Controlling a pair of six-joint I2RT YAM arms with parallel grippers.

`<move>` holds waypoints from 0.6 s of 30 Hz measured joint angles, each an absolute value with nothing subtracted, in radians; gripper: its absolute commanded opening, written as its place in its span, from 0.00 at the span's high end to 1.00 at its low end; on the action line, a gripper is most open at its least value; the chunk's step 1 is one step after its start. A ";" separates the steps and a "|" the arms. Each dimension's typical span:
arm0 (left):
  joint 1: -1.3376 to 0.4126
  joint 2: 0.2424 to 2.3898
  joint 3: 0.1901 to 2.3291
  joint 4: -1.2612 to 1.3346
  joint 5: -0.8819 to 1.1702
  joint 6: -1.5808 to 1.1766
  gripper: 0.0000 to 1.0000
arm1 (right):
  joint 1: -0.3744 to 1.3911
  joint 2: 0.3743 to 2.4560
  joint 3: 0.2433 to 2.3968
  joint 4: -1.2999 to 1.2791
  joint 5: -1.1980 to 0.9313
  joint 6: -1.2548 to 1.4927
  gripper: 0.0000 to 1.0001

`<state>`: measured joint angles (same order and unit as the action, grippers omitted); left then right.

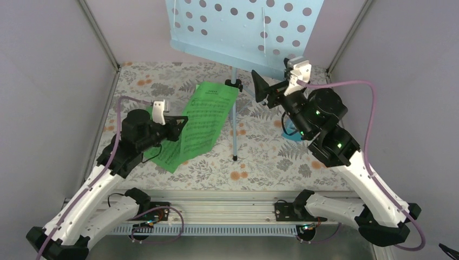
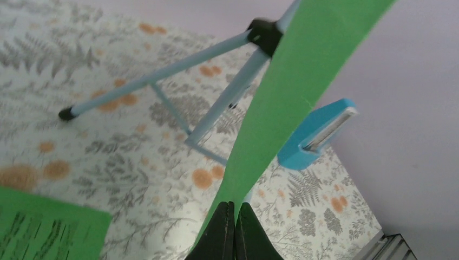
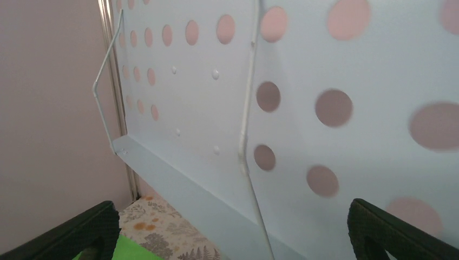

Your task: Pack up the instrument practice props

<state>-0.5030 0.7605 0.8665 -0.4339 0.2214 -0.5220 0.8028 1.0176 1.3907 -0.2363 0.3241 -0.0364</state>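
The left tool [image 2: 234,223] is clamped on the edge of a green sheet-music page [image 2: 303,65], holding it above the floral desk [image 2: 108,162]. Another green page [image 2: 43,227] lies flat at the near left. The right tool [image 3: 233,222] hovers with its fingers wide apart just before the music stand [image 3: 205,108], which stands far centre. The metronome [image 2: 316,132] sits on the right. The floppy page likely needs a slow, level carry, clear of the tripod legs [image 2: 162,74]. No box or case is visible.

Lab test booth, plain panel walls [image 1: 48,81], aluminium rail [image 1: 227,208], floral tabletop [image 1: 270,162]
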 measured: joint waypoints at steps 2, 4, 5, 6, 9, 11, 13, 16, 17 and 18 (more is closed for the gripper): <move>-0.493 0.772 0.833 -0.430 0.216 -0.546 0.98 | 0.803 0.976 1.347 -0.228 0.337 -0.026 0.01; -0.480 0.778 0.794 -0.420 0.212 -0.570 0.98 | 0.803 0.926 1.290 -0.215 0.362 -0.020 0.01; -0.474 0.781 0.777 -0.414 0.211 -0.580 0.98 | 0.803 0.902 1.261 -0.208 0.377 -0.019 0.00; -0.466 0.786 0.757 -0.406 0.212 -0.591 0.98 | 0.803 0.879 1.237 -0.201 0.391 -0.017 0.00; -0.445 0.816 0.713 -0.386 0.215 -0.613 0.98 | 0.803 0.821 1.179 -0.182 0.440 -0.017 0.00; -0.434 0.846 0.693 -0.380 0.212 -0.616 0.98 | 0.803 0.796 1.153 -0.169 0.471 -0.017 0.00; -0.418 0.879 0.673 -0.376 0.200 -0.617 0.98 | 0.803 0.778 1.132 -0.155 0.505 -0.017 0.00; -0.375 0.907 0.631 -0.377 0.154 -0.626 0.98 | 0.803 0.777 1.113 -0.142 0.542 -0.017 0.00; -0.359 0.907 0.614 -0.380 0.137 -0.635 0.98 | 0.803 0.781 1.106 -0.142 0.553 -0.017 0.00; -0.345 0.904 0.600 -0.381 0.124 -0.641 0.98 | 0.803 0.787 1.099 -0.142 0.561 -0.017 0.00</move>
<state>-0.3454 0.9043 0.6003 -0.3809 0.1238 -0.6407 0.8028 0.7868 1.0988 -0.1421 0.5613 -0.0170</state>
